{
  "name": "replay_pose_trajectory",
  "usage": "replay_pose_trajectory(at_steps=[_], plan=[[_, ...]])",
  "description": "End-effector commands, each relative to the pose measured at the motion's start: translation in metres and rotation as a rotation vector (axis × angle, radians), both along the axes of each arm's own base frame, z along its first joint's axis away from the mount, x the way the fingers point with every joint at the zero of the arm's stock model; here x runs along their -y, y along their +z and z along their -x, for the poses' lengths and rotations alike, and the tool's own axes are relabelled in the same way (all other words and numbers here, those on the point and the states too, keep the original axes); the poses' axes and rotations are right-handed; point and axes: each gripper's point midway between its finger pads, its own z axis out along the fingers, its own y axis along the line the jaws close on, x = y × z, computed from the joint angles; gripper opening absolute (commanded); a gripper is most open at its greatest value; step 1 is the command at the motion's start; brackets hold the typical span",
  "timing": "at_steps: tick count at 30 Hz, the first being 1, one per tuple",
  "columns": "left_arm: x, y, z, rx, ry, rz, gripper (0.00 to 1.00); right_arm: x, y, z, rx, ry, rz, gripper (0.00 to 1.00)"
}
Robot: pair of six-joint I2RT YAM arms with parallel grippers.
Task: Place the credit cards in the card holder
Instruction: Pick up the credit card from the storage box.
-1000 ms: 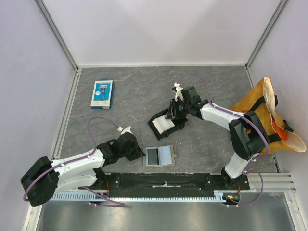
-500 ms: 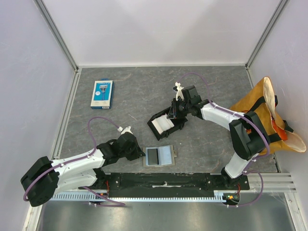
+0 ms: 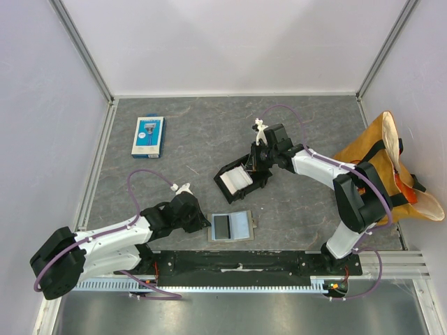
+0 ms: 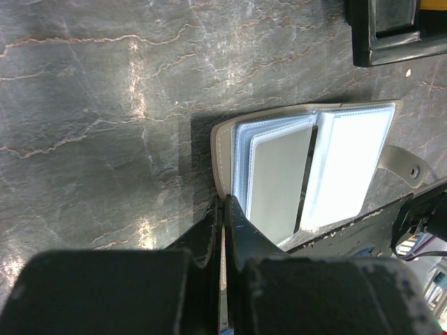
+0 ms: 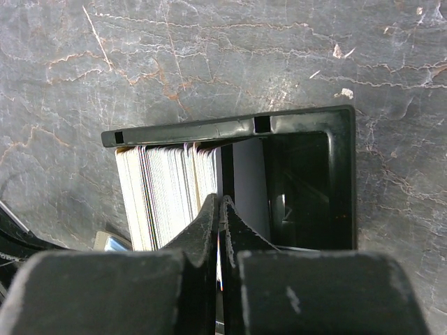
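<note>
The grey-tan card holder [image 3: 232, 225] lies open near the table's front edge, its clear pockets up; it also shows in the left wrist view [image 4: 314, 167]. My left gripper [image 3: 207, 225] [image 4: 223, 202] is shut on the edge of its left cover. A stack of mostly white credit cards [image 3: 235, 181] [image 5: 167, 195] stands on edge in a black tray [image 3: 260, 183] [image 5: 230, 128]. My right gripper [image 3: 249, 167] [image 5: 221, 200] reaches into the tray at the stack's right end, shut on one thin card seen edge-on. A grey card [image 5: 248, 185] stands just right of the fingers.
A blue-and-white retail pack [image 3: 148, 135] lies at the far left. An orange bag [image 3: 387, 167] leans at the right wall. The black tray's corner shows in the left wrist view [image 4: 398, 35]. The arms' black base bar [image 3: 237, 262] runs just in front of the card holder.
My right gripper has closed in the tray. The left arm and the card holder have not moved.
</note>
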Motion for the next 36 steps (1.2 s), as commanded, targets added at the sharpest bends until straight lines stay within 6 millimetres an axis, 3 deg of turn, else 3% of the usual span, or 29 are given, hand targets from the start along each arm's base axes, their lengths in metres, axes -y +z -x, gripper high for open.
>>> replay_pose_trajectory(at_steps=[1,8,19,25,30,36], plan=[[0.007,0.011,-0.007,0.047,-0.023,0.021,0.02,-0.003,0.019,-0.005,0.06,-0.004,-0.029,0.0],[0.006,0.012,-0.007,0.047,-0.021,0.023,0.02,0.0,0.024,-0.01,0.076,-0.028,-0.019,0.0],[0.005,0.01,-0.006,0.047,-0.02,0.021,0.02,0.015,0.007,-0.011,0.101,-0.052,0.149,0.0],[0.006,0.01,-0.006,0.042,-0.025,0.019,0.02,0.019,0.015,-0.018,0.15,-0.085,0.209,0.2],[0.007,0.01,-0.006,0.04,-0.025,0.02,0.02,0.03,0.034,-0.028,0.21,-0.157,0.234,0.22],[0.009,0.011,-0.007,0.039,-0.03,0.018,0.02,0.019,0.031,-0.023,0.186,-0.108,0.196,0.22]])
